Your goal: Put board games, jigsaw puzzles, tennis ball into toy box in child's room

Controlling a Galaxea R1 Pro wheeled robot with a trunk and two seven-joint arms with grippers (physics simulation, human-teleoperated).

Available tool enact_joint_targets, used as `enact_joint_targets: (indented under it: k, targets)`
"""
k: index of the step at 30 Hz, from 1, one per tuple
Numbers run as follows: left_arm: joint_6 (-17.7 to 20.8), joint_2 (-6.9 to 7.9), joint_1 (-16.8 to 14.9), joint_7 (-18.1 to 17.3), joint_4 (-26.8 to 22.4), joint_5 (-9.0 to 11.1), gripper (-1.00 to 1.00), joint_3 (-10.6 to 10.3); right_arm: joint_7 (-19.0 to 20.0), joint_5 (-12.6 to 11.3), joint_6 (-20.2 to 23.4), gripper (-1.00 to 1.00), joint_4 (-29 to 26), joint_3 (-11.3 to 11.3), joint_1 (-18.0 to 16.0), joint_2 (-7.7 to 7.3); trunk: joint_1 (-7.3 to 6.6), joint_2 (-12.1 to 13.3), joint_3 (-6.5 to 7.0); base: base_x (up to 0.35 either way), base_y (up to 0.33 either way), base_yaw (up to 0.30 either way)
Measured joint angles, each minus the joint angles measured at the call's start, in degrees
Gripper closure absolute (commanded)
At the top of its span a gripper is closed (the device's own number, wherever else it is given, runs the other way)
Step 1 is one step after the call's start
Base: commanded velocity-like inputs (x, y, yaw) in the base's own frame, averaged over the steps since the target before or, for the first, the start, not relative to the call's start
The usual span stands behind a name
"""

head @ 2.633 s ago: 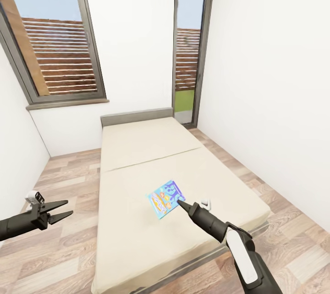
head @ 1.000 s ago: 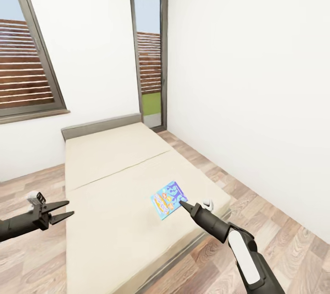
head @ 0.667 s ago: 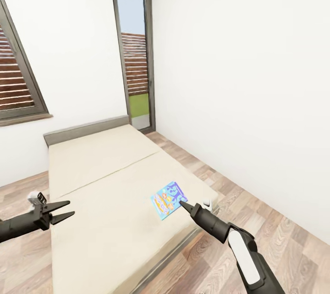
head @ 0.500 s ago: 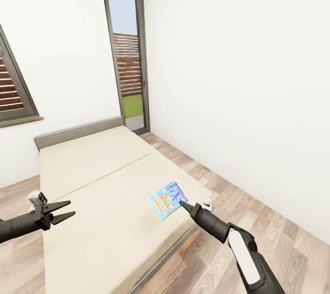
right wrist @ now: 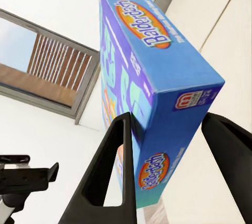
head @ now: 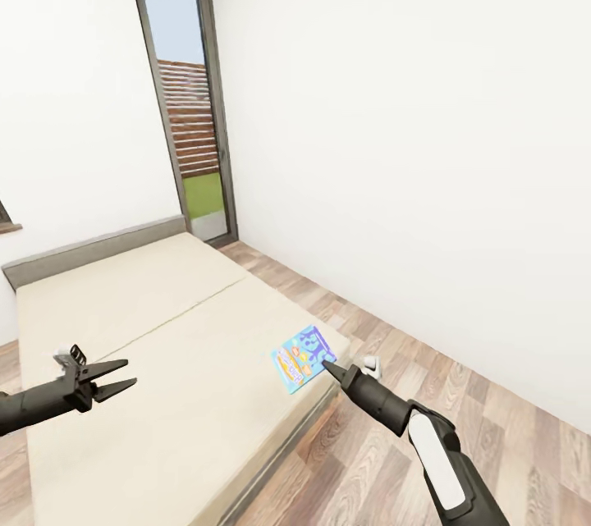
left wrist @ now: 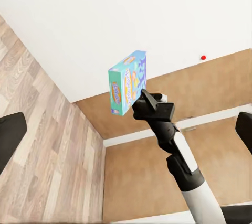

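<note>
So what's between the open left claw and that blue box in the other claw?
Only bare beige mattress, in the head view; left claw empty, blue board game box clamped.

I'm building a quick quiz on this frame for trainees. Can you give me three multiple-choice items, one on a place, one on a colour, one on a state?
1. Where is the board game?
A. lying flat on the bed
B. held up in the right hand
C. on the floor

2. What is the box's main colour?
A. blue
B. red
C. black

3. How is the left hand?
A. shut on a ball
B. shut on the box
C. open and holding nothing

Key: B, the right hand has its fingers either side of the box, held in the air; A, its faces are blue; C, the left hand has its fingers apart with nothing between.
</note>
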Motion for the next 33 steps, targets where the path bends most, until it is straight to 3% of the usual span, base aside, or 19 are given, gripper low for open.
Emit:
enact_joint_targets:
  k: [10, 25, 33]
  targets:
    - [-0.01, -0.39, 0.02, 0.04, -0.03, 0.01, -1.00, -0.05, 0.00, 0.04, -0.05, 1.00, 0.33, -0.02, -0.01, 0.00, -2.20, 4.02, 2.07, 0.000, 0.000, -0.267]
    - [-0.02, -0.72, 0.03, 0.10, -0.10, 0.00, -1.00, -0.06, 0.01, -0.30, -0.08, 1.00, 0.35, -0.02, -0.06, -0.02, -5.51, 10.06, 4.83, 0.000, 0.000, -0.035]
    - [-0.02, -0.82, 0.03, 0.14, -0.09, -0.02, -1.00, -0.07, -0.15, -0.28, -0.02, 1.00, 0.40, -0.11, -0.01, 0.00, -7.27, 13.28, 6.27, 0.000, 0.000, -0.220]
